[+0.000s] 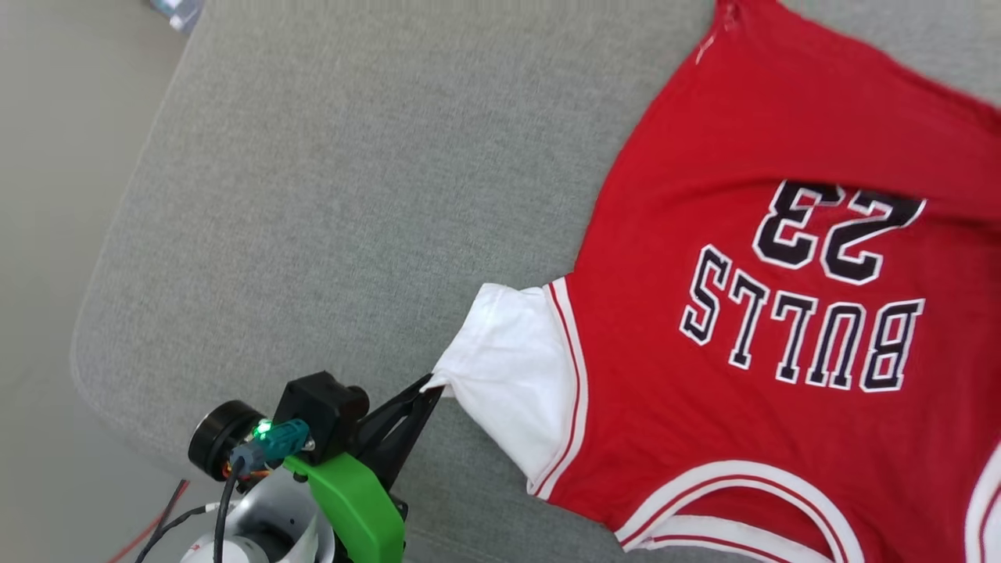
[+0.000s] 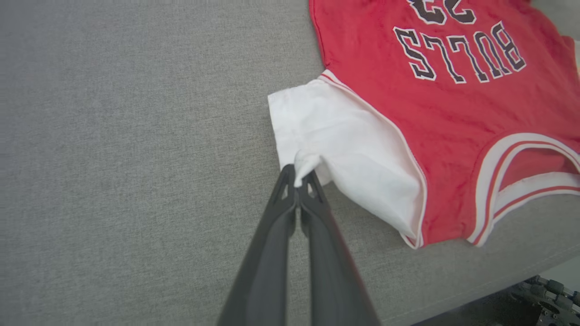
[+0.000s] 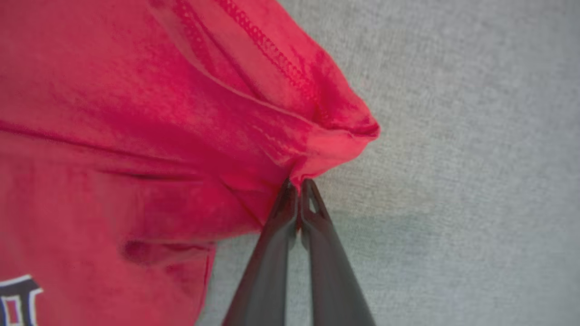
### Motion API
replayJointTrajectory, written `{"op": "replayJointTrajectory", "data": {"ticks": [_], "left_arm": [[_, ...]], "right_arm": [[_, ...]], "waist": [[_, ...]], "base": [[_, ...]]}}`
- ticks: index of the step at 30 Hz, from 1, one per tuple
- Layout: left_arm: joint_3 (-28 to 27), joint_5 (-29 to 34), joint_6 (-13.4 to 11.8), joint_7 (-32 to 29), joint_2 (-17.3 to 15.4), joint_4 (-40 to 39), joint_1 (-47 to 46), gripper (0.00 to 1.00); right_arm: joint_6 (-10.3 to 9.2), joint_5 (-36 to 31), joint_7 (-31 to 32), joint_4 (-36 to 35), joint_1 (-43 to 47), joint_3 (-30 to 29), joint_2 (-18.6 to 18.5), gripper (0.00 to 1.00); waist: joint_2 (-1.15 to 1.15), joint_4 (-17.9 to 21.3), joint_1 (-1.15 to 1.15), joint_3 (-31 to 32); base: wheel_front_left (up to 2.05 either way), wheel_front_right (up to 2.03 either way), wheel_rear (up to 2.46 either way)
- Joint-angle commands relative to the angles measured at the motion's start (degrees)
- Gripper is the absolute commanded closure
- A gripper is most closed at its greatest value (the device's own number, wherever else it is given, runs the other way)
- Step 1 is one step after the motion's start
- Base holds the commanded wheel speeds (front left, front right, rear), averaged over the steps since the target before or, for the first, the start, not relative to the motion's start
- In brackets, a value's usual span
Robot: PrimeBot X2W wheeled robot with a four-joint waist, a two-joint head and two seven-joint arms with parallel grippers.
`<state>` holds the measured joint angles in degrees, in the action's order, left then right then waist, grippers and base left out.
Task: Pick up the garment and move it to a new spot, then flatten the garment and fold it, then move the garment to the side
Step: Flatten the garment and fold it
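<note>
Nearest you, your left gripper [image 1: 436,389] is holding its jaws closed on a pinch of the white short sleeve [image 1: 512,367], at the sleeve's outer edge. In the left wrist view, the cloth is bunching into a small peak between the dark fingertips [image 2: 288,179].

Your right gripper [image 3: 299,185] is also pinching with its jaws closed. It is gripping a bunched red fold just beside a stitched hem, and that fold is lifting slightly off the cushion.

The red jersey-style T-shirt with white sleeves and striped trim [image 1: 743,195] is lying on the grey woven cushion [image 1: 313,195], toward your right, with the printed side facing up.

Judging progress, you are somewhere in the picking-up or flattening stage, and I cannot tell which. The body is lying mostly spread out, though wrinkles are showing near the right pinch. A fold of red cloth from the hem end is lying over part of the number 23, but the folding and the final move to the side are both remaining.

The striped collar [image 1: 743,508] is pointing toward you and the hem is pointing away, so the lettering is reading upside down to you. The long axis is running near to far, leaning to your right as it goes away.
</note>
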<state>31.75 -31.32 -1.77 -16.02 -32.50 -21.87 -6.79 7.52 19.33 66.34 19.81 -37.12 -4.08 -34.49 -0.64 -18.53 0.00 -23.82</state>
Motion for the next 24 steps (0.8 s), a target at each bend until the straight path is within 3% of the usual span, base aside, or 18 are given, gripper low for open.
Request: {"op": "replayJointTrajectory", "data": {"ticks": [1,14,24], "left_arm": [[-0.2,-0.1,-0.6,0.1,-0.4,0.4,0.8,1.0],[-1.4,-1.5,-3.2,2.2,0.3,3.7,4.4,1.0],[-1.6,-2.4,-4.0,5.3,2.5,7.5,5.1,1.0]], "right_arm": [[-0.03,0.7,0.0,-0.1,3.7,0.0,0.4,1.0],[-0.03,5.3,-0.3,-12.0,23.4,-4.2,2.5,1.0],[-0.03,5.8,1.6,-23.2,38.1,-10.6,9.3,1.0]], "waist": [[0.64,4.5,0.0,6.7],[0.64,10.9,0.0,14.6],[0.64,13.1,0.0,17.6]], "base": [[0.0,0.0,0.0],[0.0,0.0,0.0],[0.0,0.0,0.0]]}}
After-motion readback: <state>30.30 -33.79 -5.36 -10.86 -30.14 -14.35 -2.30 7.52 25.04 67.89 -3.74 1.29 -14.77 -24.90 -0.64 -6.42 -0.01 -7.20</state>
